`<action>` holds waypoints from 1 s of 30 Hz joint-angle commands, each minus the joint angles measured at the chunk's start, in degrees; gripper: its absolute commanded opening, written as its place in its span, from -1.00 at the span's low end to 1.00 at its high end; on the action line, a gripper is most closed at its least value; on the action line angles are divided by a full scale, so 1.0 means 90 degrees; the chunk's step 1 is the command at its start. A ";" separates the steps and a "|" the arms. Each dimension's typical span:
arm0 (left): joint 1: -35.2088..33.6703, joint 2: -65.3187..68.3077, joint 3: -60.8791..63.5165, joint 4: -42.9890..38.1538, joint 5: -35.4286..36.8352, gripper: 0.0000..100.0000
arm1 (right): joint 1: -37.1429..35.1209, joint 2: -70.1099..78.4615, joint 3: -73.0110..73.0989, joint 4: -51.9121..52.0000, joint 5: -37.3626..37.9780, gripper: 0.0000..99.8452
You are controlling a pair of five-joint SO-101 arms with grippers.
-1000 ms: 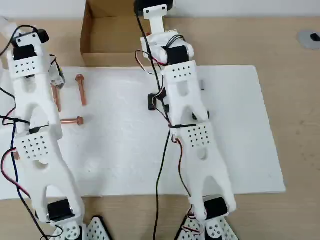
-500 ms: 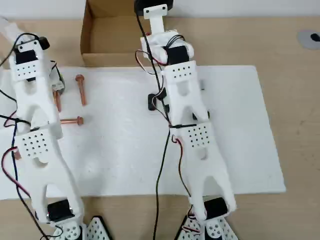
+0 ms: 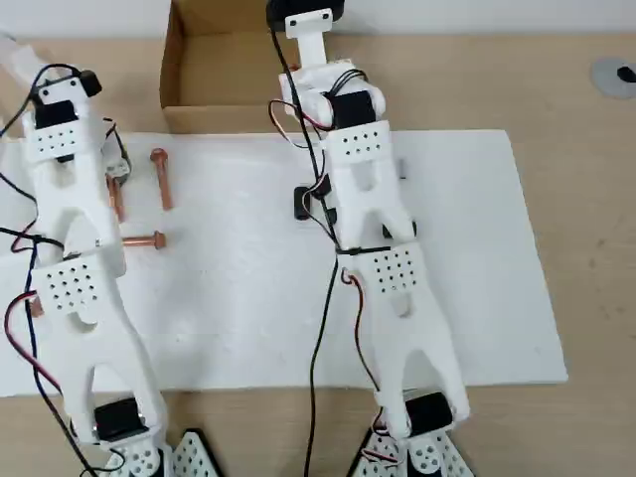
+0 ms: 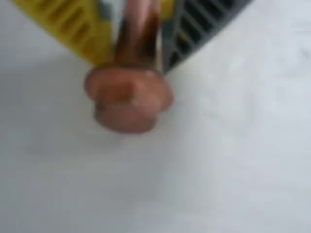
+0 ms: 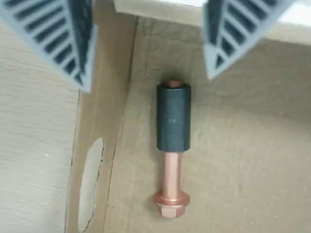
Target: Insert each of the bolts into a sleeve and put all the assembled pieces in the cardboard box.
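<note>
I see left gripper [image 4: 138, 43] pinching bolt [image 4: 129, 99] by shank, head just over mat [image 4: 233, 160], left of box [image 3: 199, 79]. Right gripper [image 5: 149, 77] spread wide above box. Sleeved bolt [image 5: 172, 145] lies inside box. Loose bolts [image 3: 161, 179] on mat, just outside box's near wall.

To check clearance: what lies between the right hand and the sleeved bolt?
Nothing: in the right wrist view, only bare cardboard box floor separates the right hand and the sleeved bolt.
</note>
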 commanded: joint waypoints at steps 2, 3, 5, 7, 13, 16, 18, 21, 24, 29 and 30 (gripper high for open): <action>-0.0098 0.0151 -0.0127 -0.0293 0.0049 -0.98 | 0.0063 -0.0591 -0.0278 0.0195 -0.0049 -0.62; -0.0107 0.0151 -0.0117 -0.0293 0.0049 -0.98 | 0.0063 -0.0591 -0.0288 0.0322 -0.0049 -0.62; -0.0127 0.0142 -0.0127 -0.0244 0.0049 -0.98 | 0.0054 -0.0601 -0.0298 0.0625 -0.0059 -0.62; -0.0137 0.0132 -0.0293 -0.0029 0.0049 -0.98 | 0.0054 -0.0630 -0.0327 0.0947 -0.0059 -0.62; -0.0127 0.0132 -0.2315 0.1553 0.0000 -0.98 | -0.0034 -0.0884 -0.0337 0.2100 -0.0440 -0.62; -0.0127 0.0132 -0.3399 0.1973 -0.0088 -0.98 | -0.0190 -0.1206 -0.0337 0.2842 -0.0918 -0.62; -0.0176 -0.0005 -0.3487 0.1973 -0.0107 -0.99 | -0.0278 -0.1363 -0.0337 0.3194 -0.1133 -0.62; -0.0186 -0.0581 -0.2950 0.1973 -0.0166 -0.99 | -0.0425 -0.1490 -0.0337 0.3604 -0.1280 -0.62; -0.0098 -0.1597 -0.1866 0.1973 -0.0283 -0.99 | -0.0523 -0.1509 -0.0317 0.3614 -0.1280 -0.62; -0.0049 -0.3853 0.0625 0.1954 -0.0293 -0.99 | -0.0698 -0.1499 -0.0269 0.3624 -0.1280 -0.62; -0.0059 -0.4244 0.1074 0.1954 -0.0293 -0.98 | -0.0718 -0.1499 -0.0269 0.3624 -0.1280 -0.62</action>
